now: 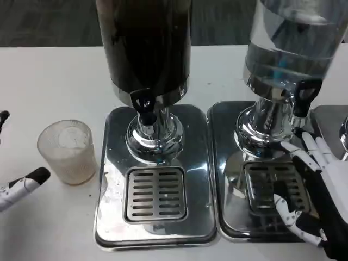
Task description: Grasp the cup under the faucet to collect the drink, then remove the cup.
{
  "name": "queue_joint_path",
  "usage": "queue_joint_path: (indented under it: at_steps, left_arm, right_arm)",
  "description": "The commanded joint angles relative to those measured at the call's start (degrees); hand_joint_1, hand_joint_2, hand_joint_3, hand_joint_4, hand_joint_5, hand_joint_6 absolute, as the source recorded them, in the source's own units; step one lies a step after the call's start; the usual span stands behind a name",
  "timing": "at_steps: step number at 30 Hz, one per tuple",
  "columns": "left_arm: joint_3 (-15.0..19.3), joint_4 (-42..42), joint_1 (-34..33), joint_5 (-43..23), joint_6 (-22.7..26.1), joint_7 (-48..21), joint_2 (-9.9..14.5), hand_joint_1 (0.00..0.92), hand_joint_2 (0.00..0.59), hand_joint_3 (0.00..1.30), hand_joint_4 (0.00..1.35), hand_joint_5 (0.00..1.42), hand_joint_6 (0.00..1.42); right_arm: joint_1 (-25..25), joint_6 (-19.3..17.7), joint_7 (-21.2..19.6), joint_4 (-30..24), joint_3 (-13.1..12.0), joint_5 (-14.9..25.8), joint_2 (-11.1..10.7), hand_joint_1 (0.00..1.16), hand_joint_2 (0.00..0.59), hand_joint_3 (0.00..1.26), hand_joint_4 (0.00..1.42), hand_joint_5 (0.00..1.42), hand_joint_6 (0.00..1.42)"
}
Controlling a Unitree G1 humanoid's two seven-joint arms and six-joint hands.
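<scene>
Seen from the head view, the cup point(67, 151) stands upright on the white table point(49, 81), left of the dark dispenser point(144, 49) and its drip tray point(155, 194), not under the faucet point(144, 107). Just left of it, the left hand point(19, 187) shows spread fingertips, holding nothing. Over the clear dispenser's point(291, 43) tray point(231, 163), the right hand point(318, 190) hangs open and empty.

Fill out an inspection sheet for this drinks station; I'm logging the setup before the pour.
Surface: white table, smudges on left drip tray.
Job's things: ribbed cup upright left of the tray, not under the dark dispenser's faucet.
Clutter: clear dispenser on its own tray.
Hands: left hand near cup, apart from it; right hand open over right tray.
Cables: nothing seen.
Surroundings: dark floor behind.
</scene>
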Motion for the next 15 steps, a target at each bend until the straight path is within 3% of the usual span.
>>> queue_joint_path:
  at_steps: [1,15]
  left_arm:
    - [-2.39,1.92,-2.36,0.12,-0.45,-0.96,0.15,0.0,0.011,0.0,0.0,0.0,0.05]
    - [-7.71,8.0,-8.75,-0.61,-2.42,-3.81,0.19,0.0,0.008,0.0,0.0,0.0,0.05]
  right_arm:
    - [-0.55,-1.15,-0.67,-0.28,-0.03,0.74,-0.29,0.63,0.533,0.21,0.02,0.01,0.15]
    - [0.21,-1.01,-0.99,-0.91,-0.27,1.0,-0.12,0.63,0.533,0.22,0.02,0.02,0.16]
